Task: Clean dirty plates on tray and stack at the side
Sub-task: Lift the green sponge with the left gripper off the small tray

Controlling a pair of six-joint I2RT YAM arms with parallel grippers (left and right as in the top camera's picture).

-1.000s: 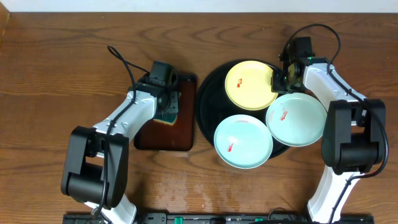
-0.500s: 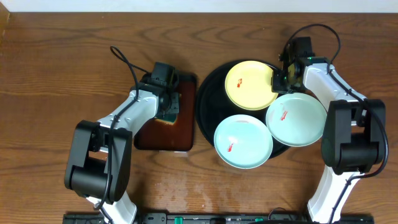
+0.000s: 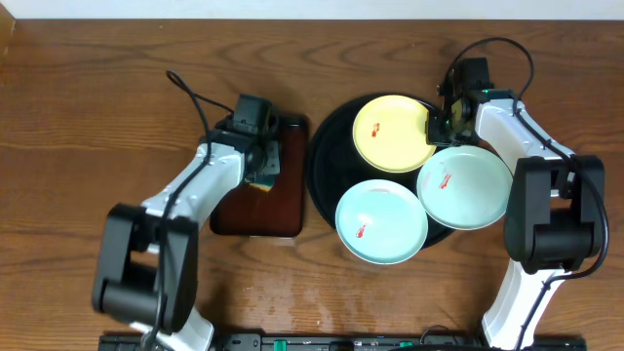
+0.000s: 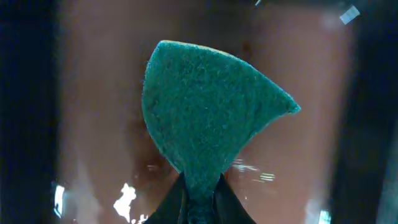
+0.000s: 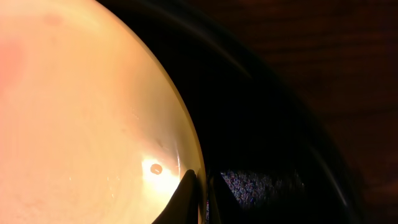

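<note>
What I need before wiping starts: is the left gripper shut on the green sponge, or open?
Shut on the sponge: the left wrist view shows the left gripper pinching its narrow end.

Top-down overhead, wrist cameras close-up

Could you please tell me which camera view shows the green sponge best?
The left wrist view: the sponge is large in mid-frame, pinched by the left end effector. Overhead shows only a sliver; right wrist shows none.
</note>
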